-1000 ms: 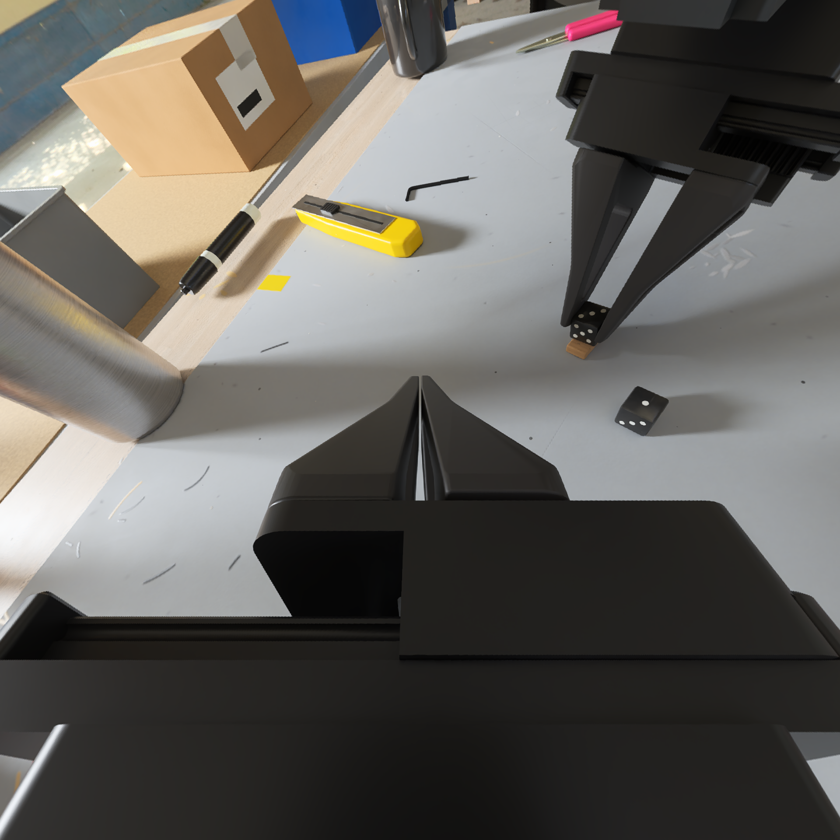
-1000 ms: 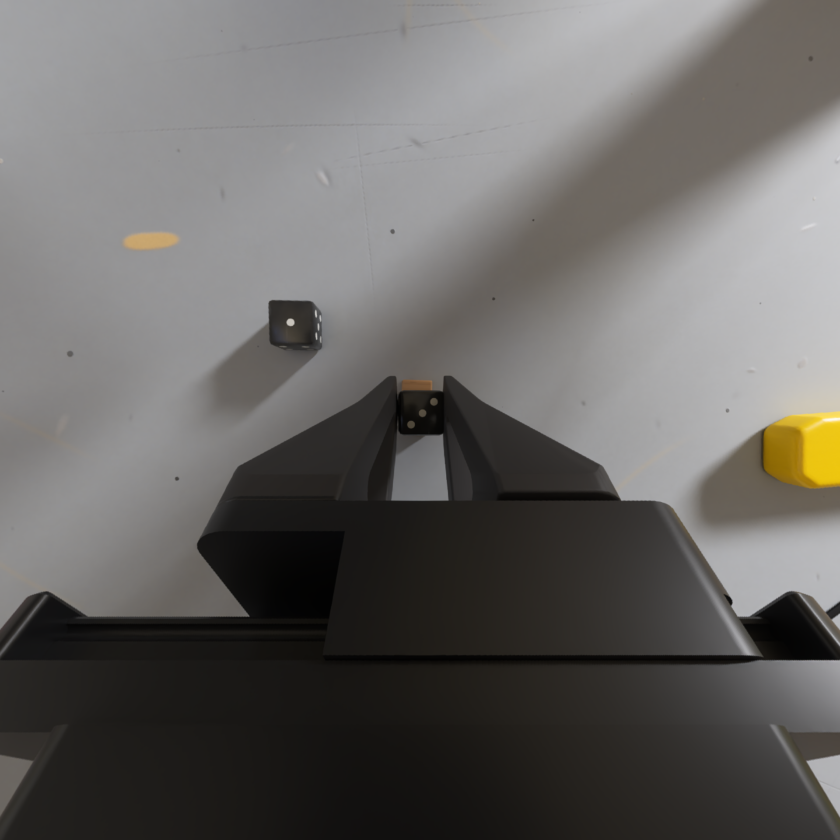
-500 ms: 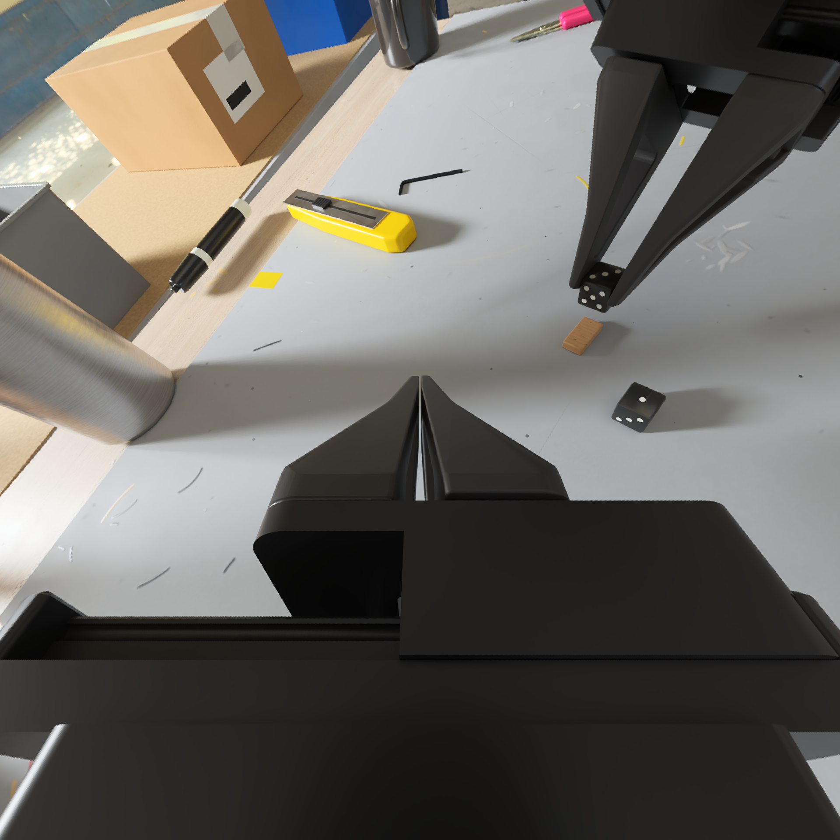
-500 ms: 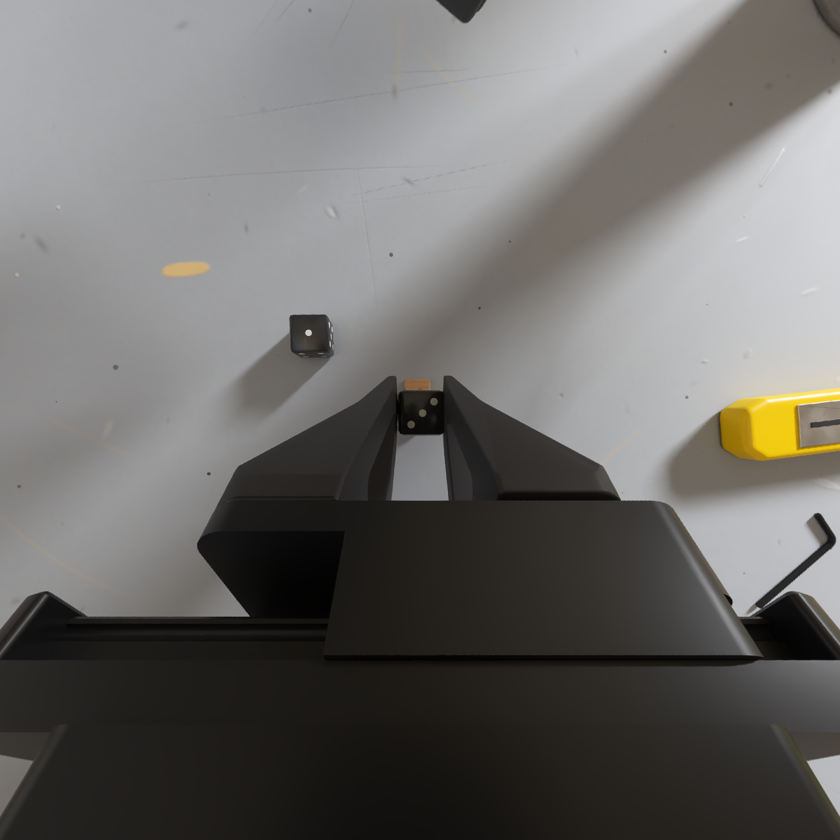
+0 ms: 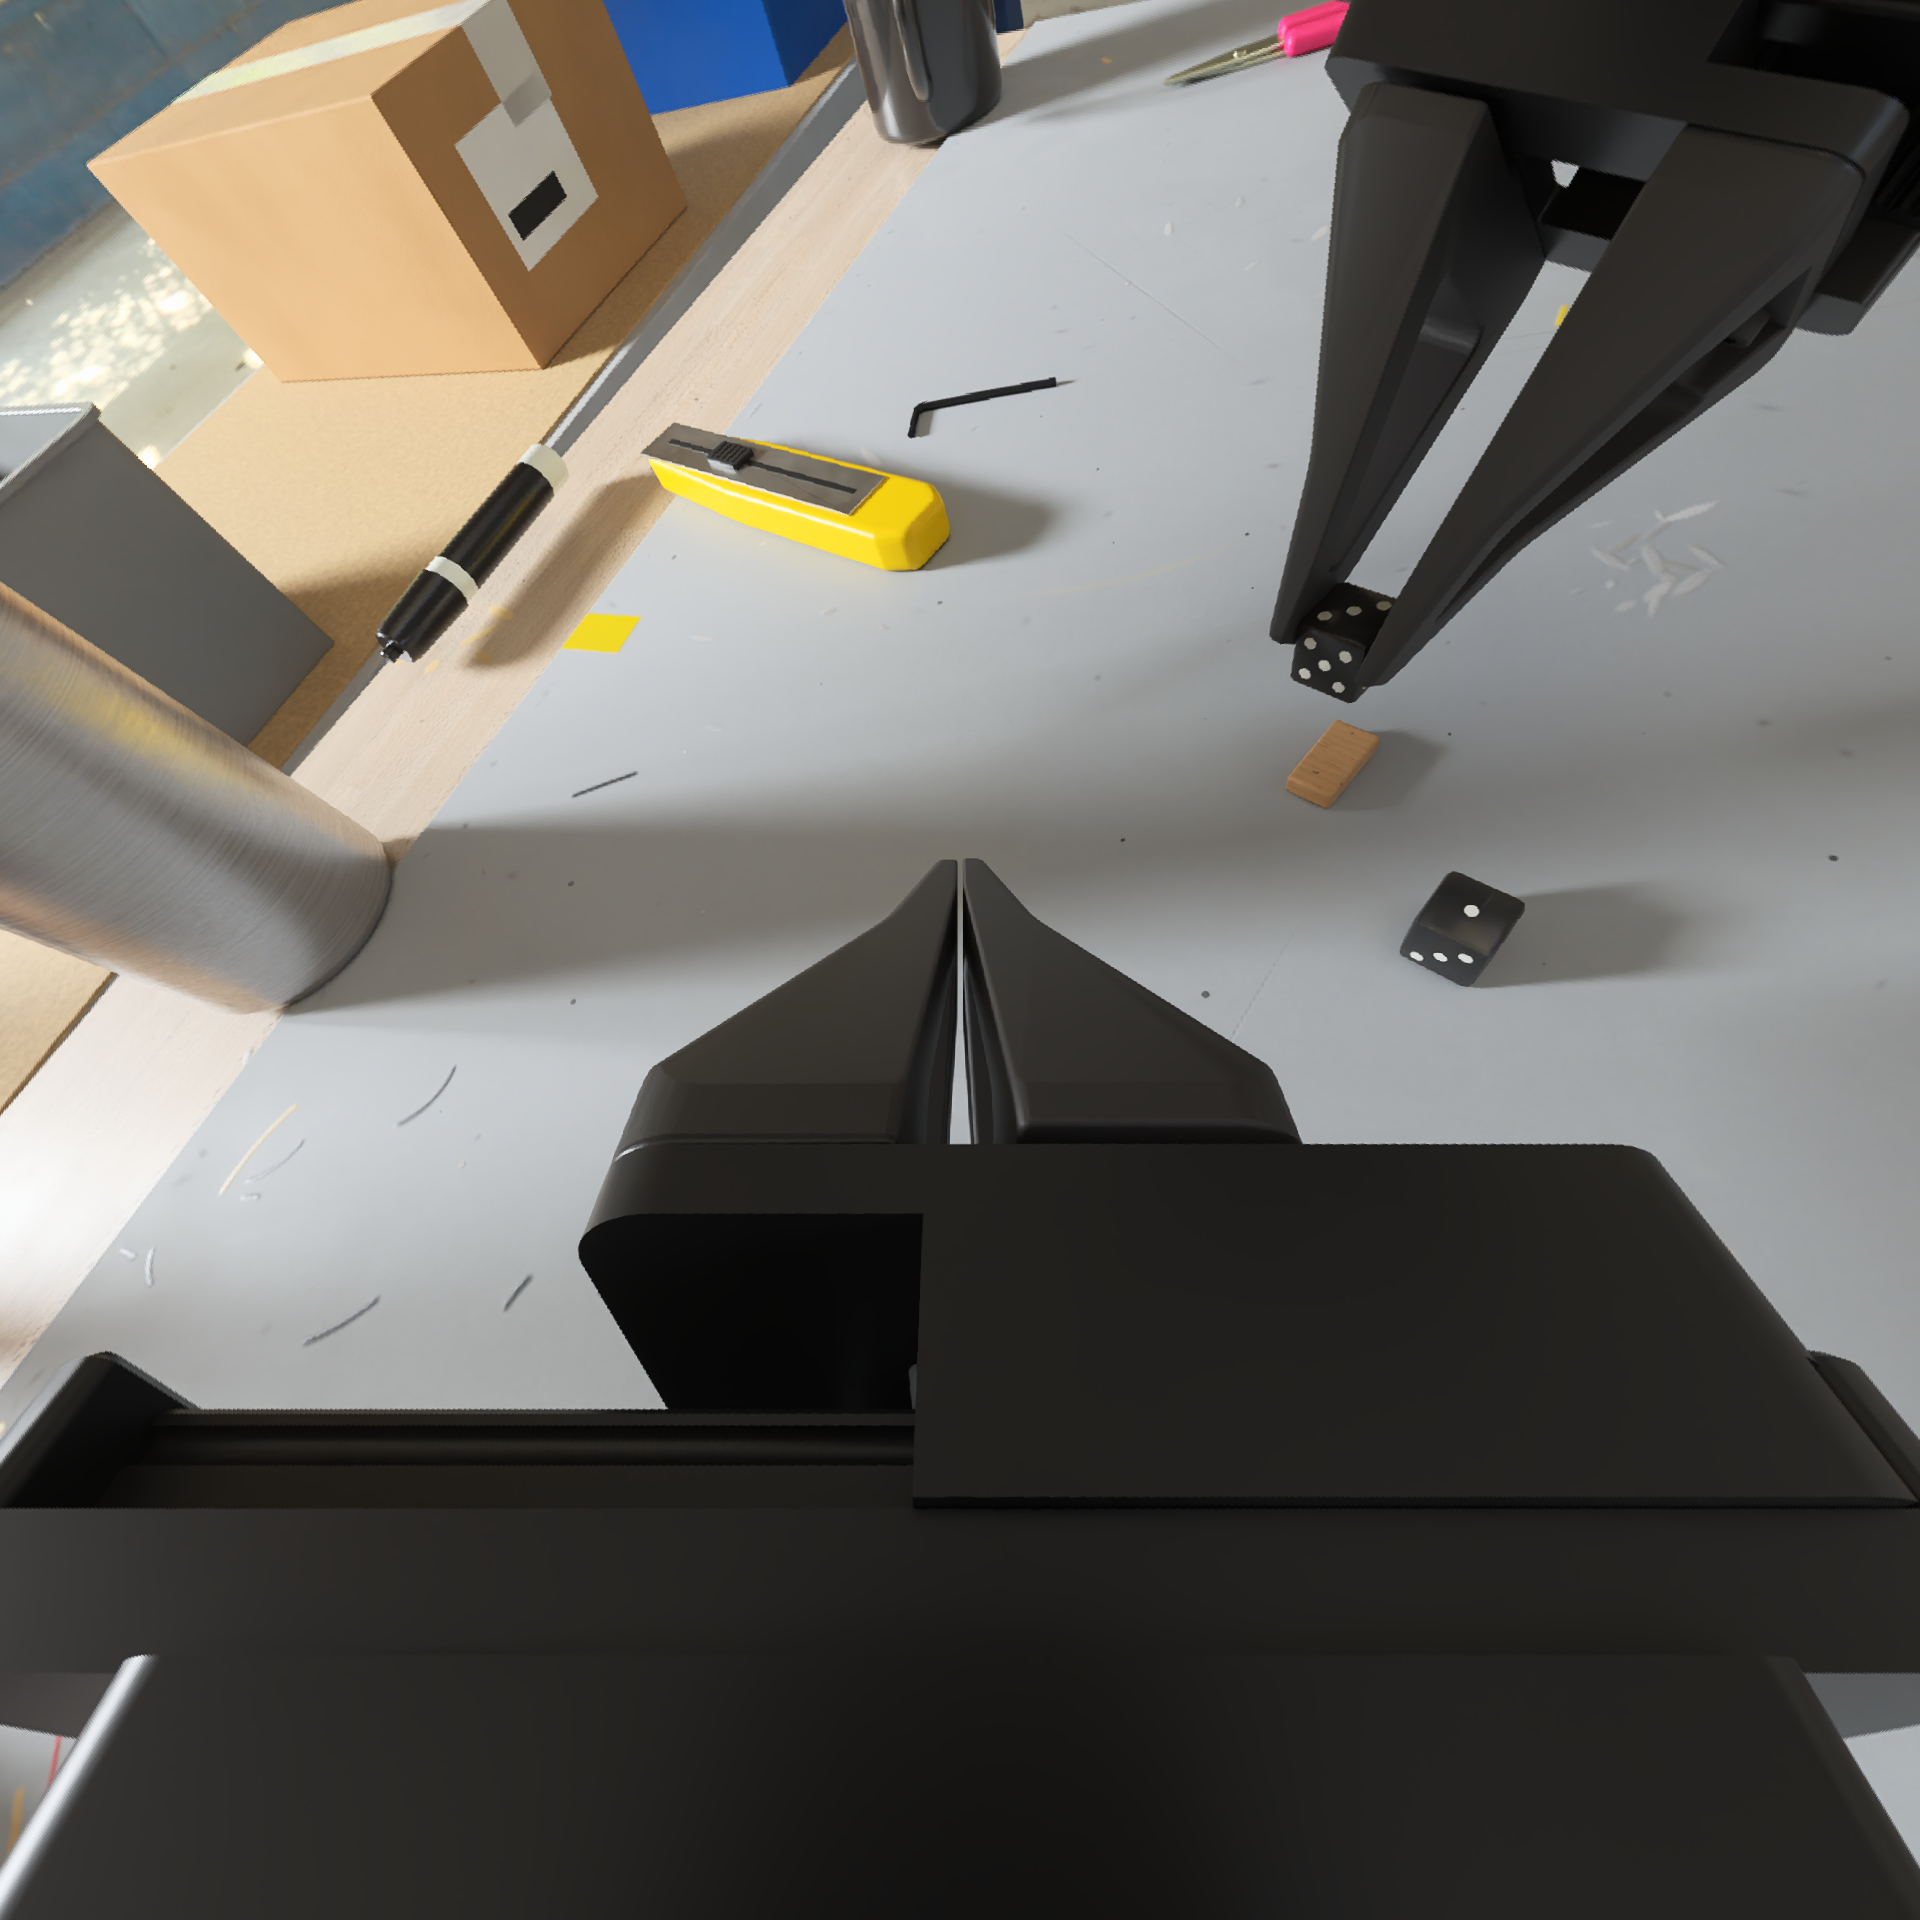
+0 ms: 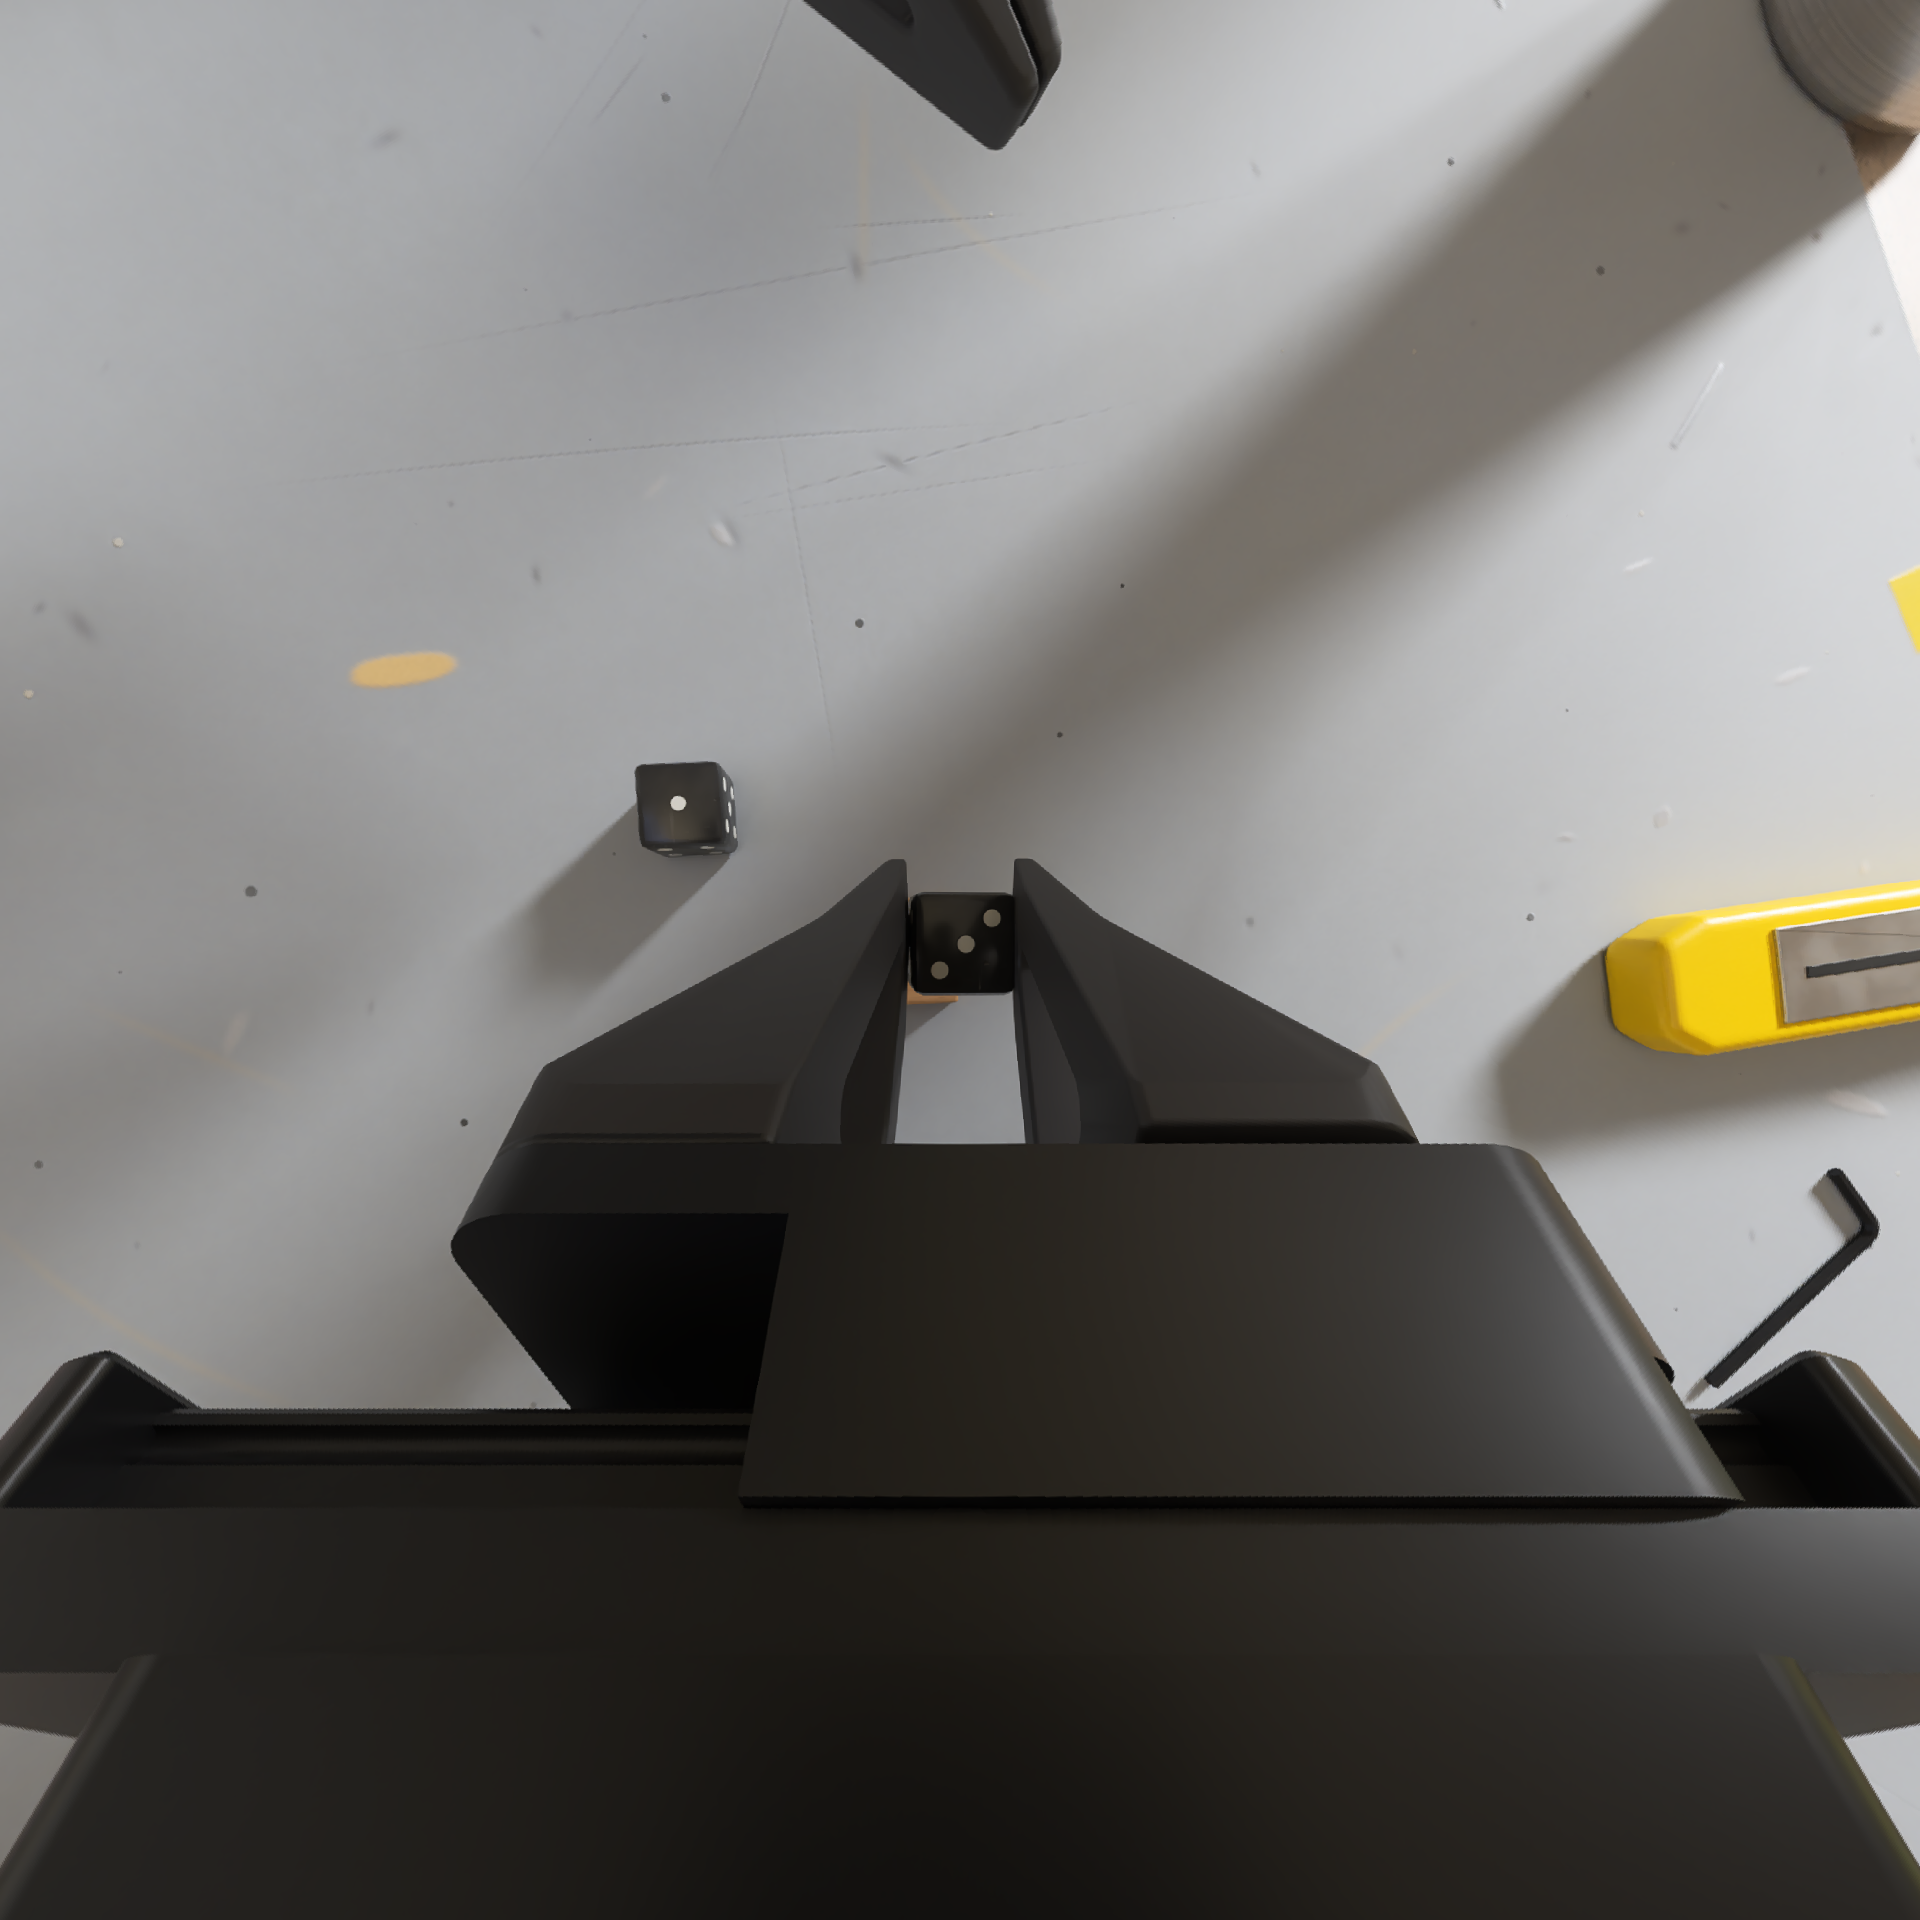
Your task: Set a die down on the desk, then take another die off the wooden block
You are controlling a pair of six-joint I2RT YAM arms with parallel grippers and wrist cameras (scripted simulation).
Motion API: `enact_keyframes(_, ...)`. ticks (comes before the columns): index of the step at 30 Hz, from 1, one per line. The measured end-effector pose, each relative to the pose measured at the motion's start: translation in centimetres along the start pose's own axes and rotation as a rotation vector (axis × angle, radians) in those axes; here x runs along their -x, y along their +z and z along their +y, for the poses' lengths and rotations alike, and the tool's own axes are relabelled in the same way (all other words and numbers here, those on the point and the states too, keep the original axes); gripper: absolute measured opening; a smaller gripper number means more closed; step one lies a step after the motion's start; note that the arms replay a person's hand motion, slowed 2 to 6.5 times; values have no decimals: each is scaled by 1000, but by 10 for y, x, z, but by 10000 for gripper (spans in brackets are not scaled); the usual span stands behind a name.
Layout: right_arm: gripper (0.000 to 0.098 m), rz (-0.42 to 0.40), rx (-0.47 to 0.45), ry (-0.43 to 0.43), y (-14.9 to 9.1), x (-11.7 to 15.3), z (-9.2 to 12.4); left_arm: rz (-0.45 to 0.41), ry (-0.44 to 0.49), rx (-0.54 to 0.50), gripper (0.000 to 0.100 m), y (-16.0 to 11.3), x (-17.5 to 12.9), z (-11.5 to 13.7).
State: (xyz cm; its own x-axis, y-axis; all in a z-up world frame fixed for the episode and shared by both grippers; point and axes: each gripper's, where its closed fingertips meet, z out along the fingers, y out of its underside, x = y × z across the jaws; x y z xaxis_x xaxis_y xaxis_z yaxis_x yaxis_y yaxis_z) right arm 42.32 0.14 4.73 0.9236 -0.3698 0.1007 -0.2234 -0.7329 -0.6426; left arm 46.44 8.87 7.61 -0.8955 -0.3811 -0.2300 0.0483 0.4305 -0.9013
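Note:
My right gripper [image 6: 961, 883] is shut on a black die [image 6: 962, 943] and holds it above the grey desk [image 6: 1143, 520]. In the left wrist view that die [image 5: 1337, 652] hangs between the right gripper's fingertips [image 5: 1340, 665], above a small bare wooden block [image 5: 1331, 764]. Only a sliver of the block [image 6: 928, 996] shows under the die in the right wrist view. A second black die [image 5: 1460, 928] lies on the desk near the block; it also shows in the right wrist view [image 6: 684, 808]. My left gripper [image 5: 960, 868] is shut and empty, over the desk, apart from both dice.
A yellow utility knife [image 5: 800, 501], a black hex key [image 5: 977, 400] and a black marker [image 5: 473, 553] lie at the left. A cardboard box [image 5: 395, 187], a dark metal cup [image 5: 925, 62] and a metal cylinder [image 5: 156, 842] stand along the desk's wooden edge.
My right gripper has risen with the die, lifting it off the wooden block, which now lies bare. The left gripper stays shut and hardly moves.

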Motion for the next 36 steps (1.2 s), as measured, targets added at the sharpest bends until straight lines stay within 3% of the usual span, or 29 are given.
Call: enact_keyframes(36,168,5,4,49,10,0,-4,2,2,16,9,2,0,4)
